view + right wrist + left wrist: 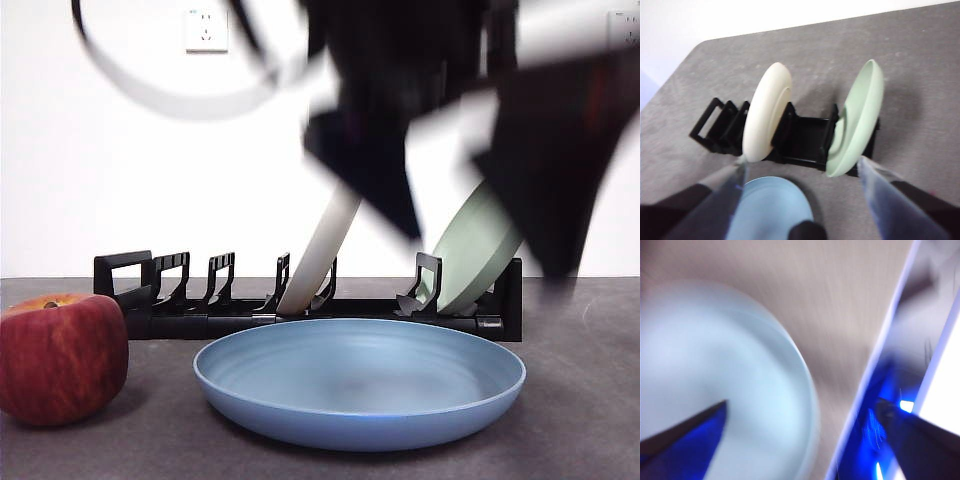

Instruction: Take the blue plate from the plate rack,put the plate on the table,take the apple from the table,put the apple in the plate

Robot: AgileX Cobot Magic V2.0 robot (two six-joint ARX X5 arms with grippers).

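Three plates and one apple: a round pale sky-blue plate [360, 385] lies flat on the dark grey matte counter [585, 400], while a cream-white plate [767, 117] and a sage-green plate [857, 122] stand in the long black plastic rack [310, 310]. The right end effector [802, 200] hangs wide open high up, back from the blue plate. The left end effector [805, 435], blurred, also spreads wide over it. The red streaked apple [62, 355] sits beside the plate, well off from both. A white wall [120, 160] stands behind.

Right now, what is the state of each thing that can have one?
blue plate: flat on the table, out of the rack, nothing in it
apple: on the table beside the plate, apart
cream-white plate: leaning in the plate rack
sage-green plate: leaning in the rack
left gripper: open
right gripper: open
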